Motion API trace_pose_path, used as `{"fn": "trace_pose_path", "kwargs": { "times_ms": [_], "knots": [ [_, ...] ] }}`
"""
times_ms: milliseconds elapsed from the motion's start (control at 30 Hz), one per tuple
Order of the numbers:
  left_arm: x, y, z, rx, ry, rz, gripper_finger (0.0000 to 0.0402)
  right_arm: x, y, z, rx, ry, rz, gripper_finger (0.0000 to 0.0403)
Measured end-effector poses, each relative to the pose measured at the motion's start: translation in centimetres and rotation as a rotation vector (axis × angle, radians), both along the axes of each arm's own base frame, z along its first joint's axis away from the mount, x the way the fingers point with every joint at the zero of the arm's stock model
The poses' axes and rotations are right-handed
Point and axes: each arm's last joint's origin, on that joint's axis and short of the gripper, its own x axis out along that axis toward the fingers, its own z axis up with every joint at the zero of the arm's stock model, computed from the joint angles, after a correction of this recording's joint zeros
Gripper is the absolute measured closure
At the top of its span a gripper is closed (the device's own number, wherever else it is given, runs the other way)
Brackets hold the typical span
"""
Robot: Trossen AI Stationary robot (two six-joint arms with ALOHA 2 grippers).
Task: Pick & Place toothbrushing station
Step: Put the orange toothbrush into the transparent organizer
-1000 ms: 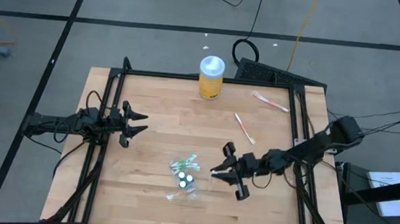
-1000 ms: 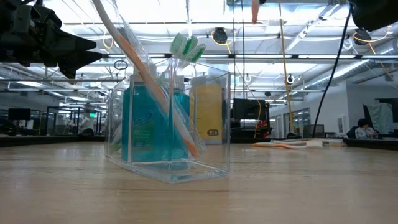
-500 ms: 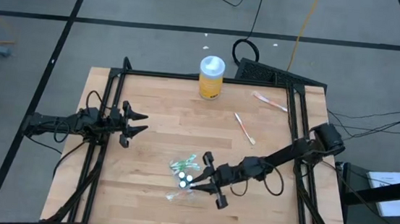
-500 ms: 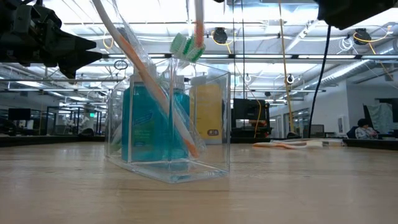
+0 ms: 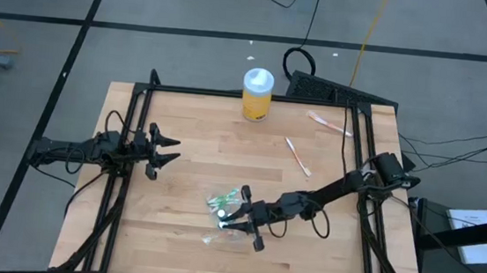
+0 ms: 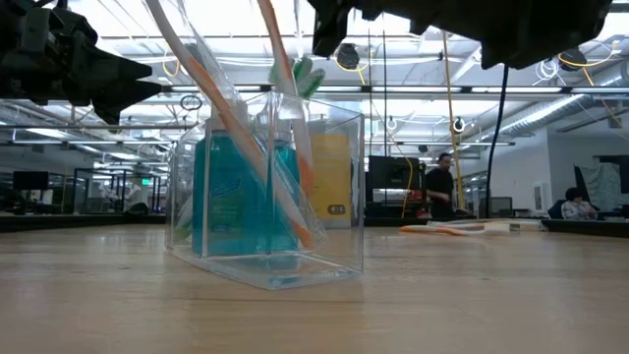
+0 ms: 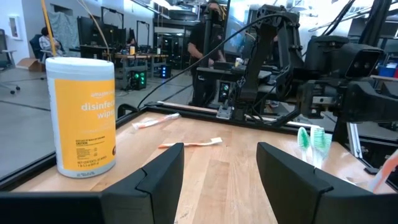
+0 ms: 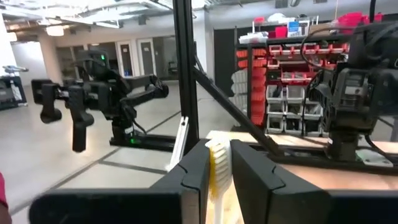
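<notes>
- Your right gripper (image 5: 238, 217) has travelled across the table from the right side in the last second and now sits directly over the toothbrushing station (image 5: 224, 216), which stands on the wood near the front centre.
- Its jaws are clamped on a toothbrush (image 8: 218, 167); the low view shows that orange-and-white handle (image 6: 285, 69) now angled down into the clear container, where earlier it hung above.
- Judgement: insertion is under way; release remains.
- Your left gripper (image 5: 165, 148) has not moved, jaws apart, holding nothing, well apart at the left.
- Two toothbrushes (image 5: 297, 156) lie loose near the yellow jar (image 5: 257, 94).
</notes>
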Motion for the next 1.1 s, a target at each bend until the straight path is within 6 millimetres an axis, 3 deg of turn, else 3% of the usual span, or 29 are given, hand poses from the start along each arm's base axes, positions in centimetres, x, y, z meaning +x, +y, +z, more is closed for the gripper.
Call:
{"fn": "trace_pose_path", "kwargs": {
  "times_ms": [333, 1100],
  "knots": [
    [0.0, 0.0, 0.0, 0.0, 0.0, -0.001, 0.0192, 0.2, -0.2, -1.1, -0.057, 0.073, -0.009, 0.0353],
    [0.0, 0.0, 0.0, 0.0, 0.0, 0.0, 0.0192, 0.3, -0.2, -1.5, -0.107, 0.102, -0.015, 0.0353]
  ]
}}
